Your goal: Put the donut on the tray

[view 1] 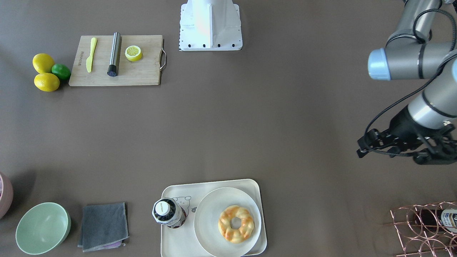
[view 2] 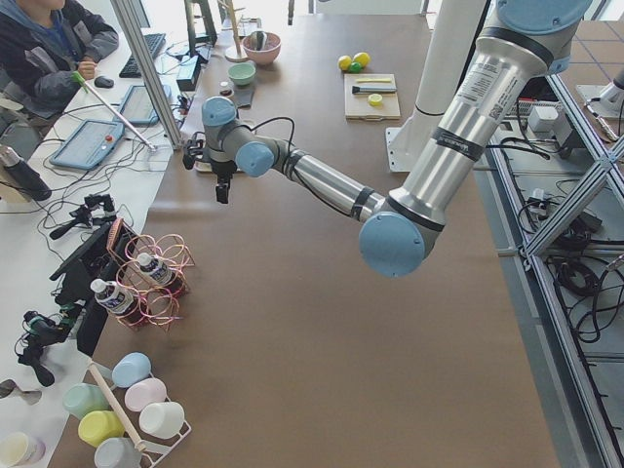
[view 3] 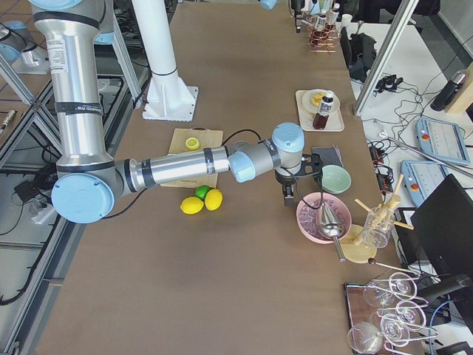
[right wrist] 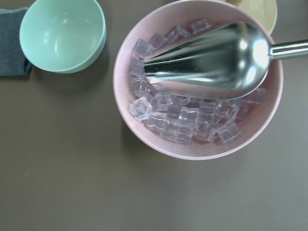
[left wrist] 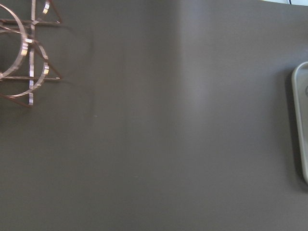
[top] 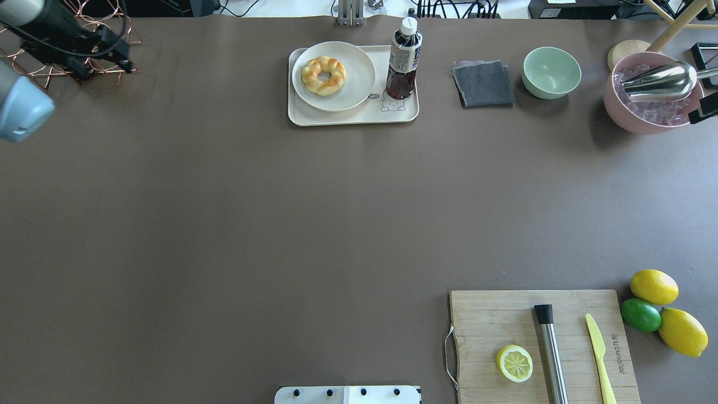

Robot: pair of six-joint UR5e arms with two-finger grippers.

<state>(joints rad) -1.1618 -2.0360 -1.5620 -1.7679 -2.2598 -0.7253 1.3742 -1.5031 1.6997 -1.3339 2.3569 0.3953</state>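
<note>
The donut (view 1: 236, 223) lies flat on a round white plate (view 1: 214, 201), a little toward the plate's side away from the bottle, and the plate itself sits on the cream tray (view 1: 175, 244) at the table's far edge from the robot. It looks light and soft, a twisted ring with glossy glazed patches that may be slick, so a hard squeeze would likely dent it. A gentle pinch from above across one side of the ring, one finger in the small centre hole, seems the best hold. The plate covers most of the tray. A capped dark-drink bottle (view 1: 166, 212) stands upright on the strip left beside it, over the bear drawing, so bare tray for setting the donut down is scarce, and the bottle could be knocked over. The left gripper (view 2: 222, 193) hangs over bare table well apart from the tray, close to a copper wire bottle rack (view 1: 416, 214); its jaws stand wide open. The right gripper (view 3: 288, 196) hangs above a pink bowl (top: 628, 118) of ice cubes holding a metal scoop (right wrist: 211, 60); it is also wide open. A folded grey cloth (view 1: 103, 226) and a green bowl (view 1: 43, 228) lie between that bowl and the tray.
</note>
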